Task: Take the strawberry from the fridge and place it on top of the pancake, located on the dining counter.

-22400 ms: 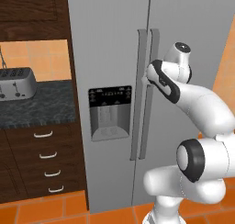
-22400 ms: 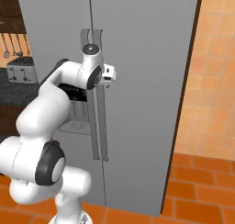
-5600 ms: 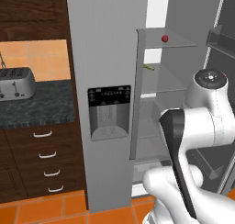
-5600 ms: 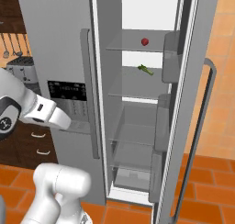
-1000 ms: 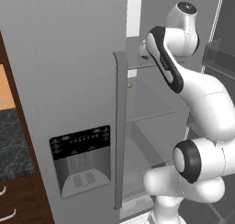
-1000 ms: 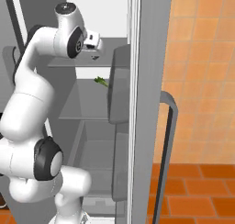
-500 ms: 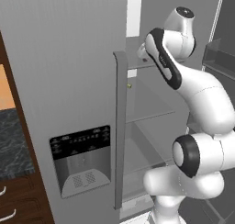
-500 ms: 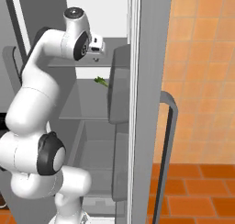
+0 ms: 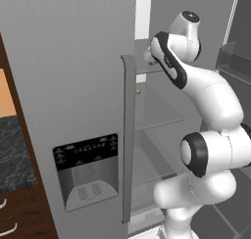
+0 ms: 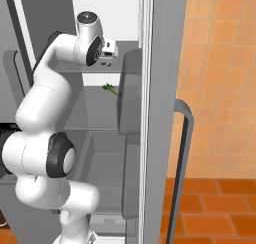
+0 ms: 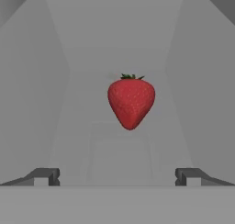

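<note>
One strawberry (image 11: 131, 101) sits ahead of the open hand (image 11: 117, 176).

The strawberry (image 11: 131, 102) is a bright red, plump berry with a small dark green leafy cap, standing with its cap up and its pointed tip down in the hand view. It sits inside the fridge (image 9: 73, 86), on an upper shelf of the open right-hand compartment, out toward the middle of the pale grey interior, clear of the side walls and the back wall. The fridge is tall and grey; its left door is shut and carries a long vertical handle and a black-panelled water dispenser, while its right door (image 10: 160, 113) stands swung wide open, showing the shelves within
</note>
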Motion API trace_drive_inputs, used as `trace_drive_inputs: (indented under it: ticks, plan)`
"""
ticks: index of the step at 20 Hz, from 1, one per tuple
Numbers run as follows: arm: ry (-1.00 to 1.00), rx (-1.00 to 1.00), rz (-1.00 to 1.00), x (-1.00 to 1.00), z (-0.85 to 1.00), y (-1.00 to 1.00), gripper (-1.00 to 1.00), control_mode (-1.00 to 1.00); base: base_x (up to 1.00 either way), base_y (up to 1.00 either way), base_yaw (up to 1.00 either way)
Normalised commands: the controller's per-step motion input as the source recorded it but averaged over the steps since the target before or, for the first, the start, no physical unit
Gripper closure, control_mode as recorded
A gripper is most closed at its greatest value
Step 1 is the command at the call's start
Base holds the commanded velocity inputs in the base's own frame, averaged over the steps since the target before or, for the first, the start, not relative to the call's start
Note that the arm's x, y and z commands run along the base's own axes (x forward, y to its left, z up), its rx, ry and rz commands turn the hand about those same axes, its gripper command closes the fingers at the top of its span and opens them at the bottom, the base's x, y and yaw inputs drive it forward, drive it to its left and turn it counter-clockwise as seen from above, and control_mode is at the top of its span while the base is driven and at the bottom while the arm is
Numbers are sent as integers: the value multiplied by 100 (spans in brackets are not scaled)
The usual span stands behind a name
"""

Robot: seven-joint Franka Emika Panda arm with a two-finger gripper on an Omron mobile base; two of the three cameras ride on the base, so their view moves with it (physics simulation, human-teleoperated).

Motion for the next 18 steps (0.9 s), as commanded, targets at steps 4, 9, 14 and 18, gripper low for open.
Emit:
trace_drive_inputs:
  ticks: [4, 9, 14, 18]
  plan:
    - [0, 0, 0, 35, 0, 0, -100, -100, 0, 0, 0]
    - [0, 0, 0, 29, -1, 0, -100, -100, 0, 0, 0]
    - [0, 0, 0, 26, -8, 0, -100, -100, 0, 0, 0]
    - [0, 0, 0, 28, -16, 0, -100, -100, 0, 0, 0]
